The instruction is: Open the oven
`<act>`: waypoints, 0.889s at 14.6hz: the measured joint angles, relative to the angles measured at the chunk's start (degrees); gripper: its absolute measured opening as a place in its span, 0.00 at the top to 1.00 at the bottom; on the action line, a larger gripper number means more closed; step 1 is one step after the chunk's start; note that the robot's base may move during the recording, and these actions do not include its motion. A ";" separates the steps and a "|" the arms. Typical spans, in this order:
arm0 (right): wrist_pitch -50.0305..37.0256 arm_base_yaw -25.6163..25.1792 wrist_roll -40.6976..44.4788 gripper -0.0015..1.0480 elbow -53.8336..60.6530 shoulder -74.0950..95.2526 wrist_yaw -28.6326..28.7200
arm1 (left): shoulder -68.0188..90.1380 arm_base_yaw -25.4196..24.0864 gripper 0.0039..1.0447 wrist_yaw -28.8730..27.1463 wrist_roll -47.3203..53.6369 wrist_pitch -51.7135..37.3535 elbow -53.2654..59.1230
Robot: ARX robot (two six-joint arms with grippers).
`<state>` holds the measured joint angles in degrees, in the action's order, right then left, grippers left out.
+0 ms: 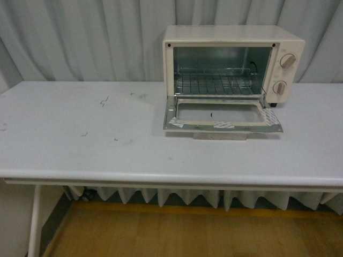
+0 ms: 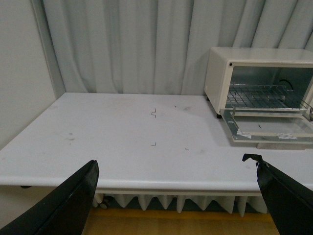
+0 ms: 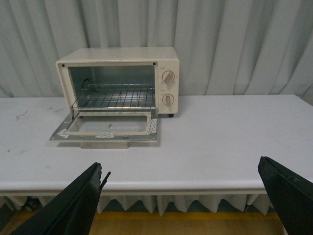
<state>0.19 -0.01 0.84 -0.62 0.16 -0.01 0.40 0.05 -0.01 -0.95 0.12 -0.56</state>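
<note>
Oven (image 1: 233, 64) sits toward the back-right part of the tabletop (image 1: 80, 139), close to the rear edge, its door (image 1: 221, 114) already dropped flat toward the front edge, wire rack (image 1: 217, 84) exposed inside, two knobs (image 1: 284, 74) on its right side. Judging from that, the opening step looks done; what remains is just keeping clear. To finish well: don't bump the lowered door, which overhangs its handle (image 1: 220, 136) resting low against the table, and keep both arms back near the front edge so nothing nudges the oven toward the curtain (image 1: 80, 37). If the door needed reseating fully flat, a light downward press at the handle edge would do, not a pull. Left gripper (image 2: 176, 196) is spread wide, nothing between its fingers (image 2: 68, 205); it hangs off the front edge of the table, with the oven well apart from it, up toward the far right corner in the left wrist view. Right gripper (image 3: 188, 196) is likewise wide apart and empty, fingers (image 3: 73, 205) just off the front edge, oven well apart, no contact with door or handle. Neither arm appears in the front view.
</note>
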 joint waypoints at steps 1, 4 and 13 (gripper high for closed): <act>0.00 0.00 0.00 0.06 0.00 0.00 0.00 | 0.00 0.00 0.06 0.00 0.00 0.00 0.00; -0.13 0.00 0.00 0.06 0.00 0.00 0.00 | 0.00 0.00 0.06 0.00 0.00 0.02 0.00; -0.04 0.00 0.02 0.06 0.00 -0.02 0.00 | 0.00 0.00 0.06 -0.02 0.13 0.04 0.00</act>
<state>0.14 -0.01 0.86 -0.62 0.14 -0.01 0.40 0.05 -0.03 -0.82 0.16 -0.56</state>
